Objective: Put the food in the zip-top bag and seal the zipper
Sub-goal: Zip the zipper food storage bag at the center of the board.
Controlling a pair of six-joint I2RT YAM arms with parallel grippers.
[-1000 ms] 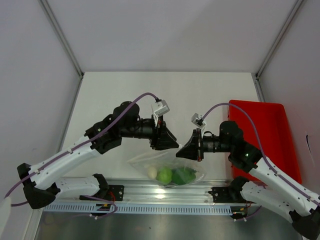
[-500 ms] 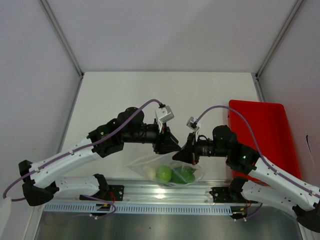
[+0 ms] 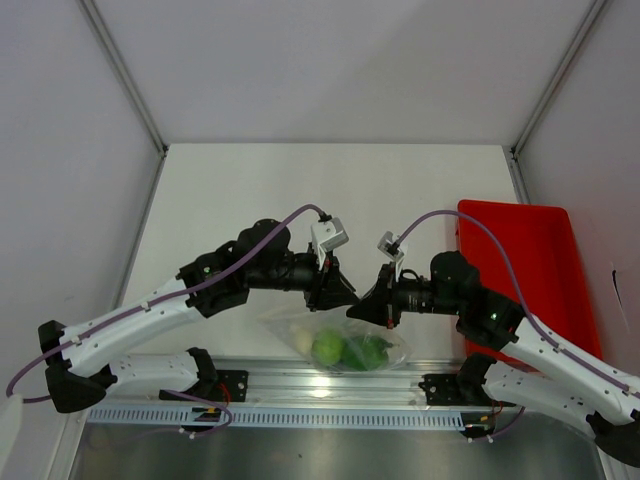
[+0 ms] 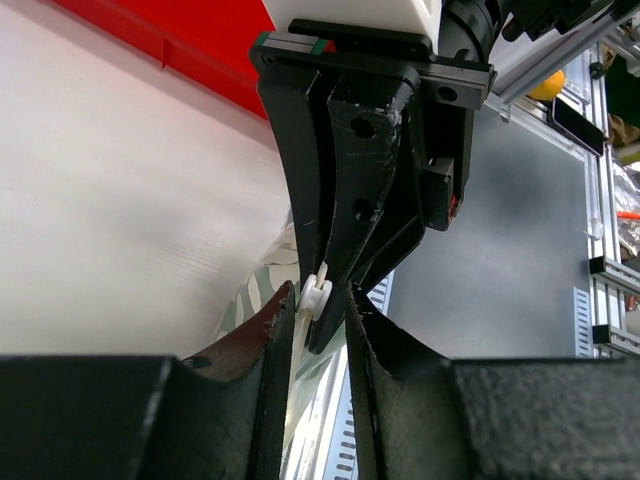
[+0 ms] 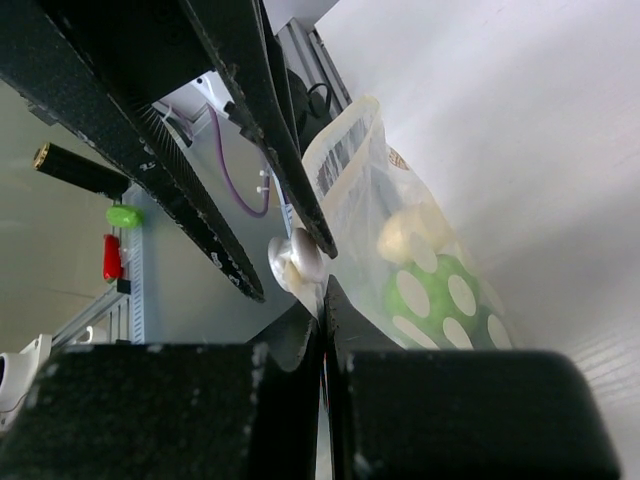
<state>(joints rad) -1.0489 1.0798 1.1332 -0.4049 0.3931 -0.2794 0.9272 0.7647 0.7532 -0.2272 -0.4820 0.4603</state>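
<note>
The zip-top bag [image 3: 340, 335] hangs near the front rail, with the whitish ball [image 3: 304, 343], the bright green piece [image 3: 328, 348] and the darker green piece [image 3: 368, 350] inside it. No purple piece shows. My right gripper [image 3: 362, 305] is shut on the bag's mouth edge; the right wrist view shows its jaws [image 5: 324, 290] pinching the strip beside a white zipper slider [image 5: 295, 262]. My left gripper [image 3: 345, 297] faces it tip to tip. Its jaws stand slightly apart, with the slider [image 4: 316, 295] between the fingertips [image 4: 285, 305].
A red tray [image 3: 530, 270] lies at the right, behind the right arm. The aluminium rail [image 3: 320, 385] runs along the table's front edge just below the bag. White walls close off the table's left, right and far sides.
Both grippers have barely moved and still meet tip to tip above the bag. The bag has shifted slightly under them.
</note>
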